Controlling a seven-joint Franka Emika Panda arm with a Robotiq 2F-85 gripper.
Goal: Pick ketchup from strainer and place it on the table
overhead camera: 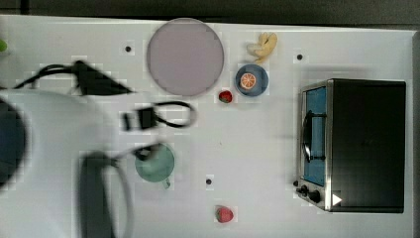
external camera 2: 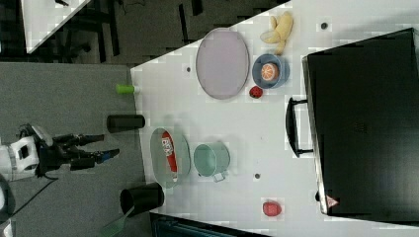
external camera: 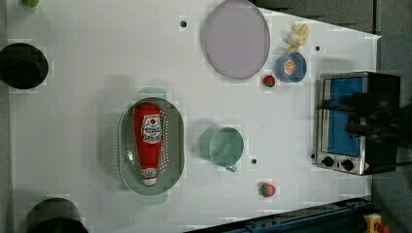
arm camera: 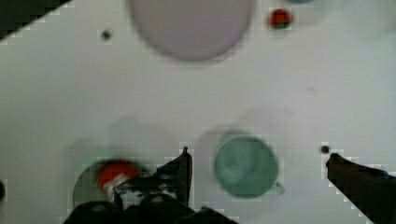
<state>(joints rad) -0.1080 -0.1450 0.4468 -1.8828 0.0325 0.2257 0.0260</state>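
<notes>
The ketchup [external camera: 148,141], a red squeeze bottle with a white label, lies lengthwise inside the pale green strainer [external camera: 125,145] on the white table [external camera: 73,121]. In the right view my gripper [external camera 2: 109,144] hangs well above the table, roughly over the green cup, open and holding nothing. In the wrist view the gripper [arm camera: 257,156] has its fingers [arm camera: 183,170] spread wide. The ketchup [arm camera: 113,173] shows far below beside one finger, partly hidden. In the top view the arm [overhead camera: 49,144] covers the strainer.
A round green cup [external camera: 223,145] stands beside the strainer. A lilac plate [external camera: 236,39], a blue bowl [external camera: 290,67] with an orange slice, a banana [external camera: 297,35], two strawberries [external camera: 266,189] and a toaster oven [external camera: 357,121] lie beyond. Black cylinders [external camera: 22,65] stand at the table's edge.
</notes>
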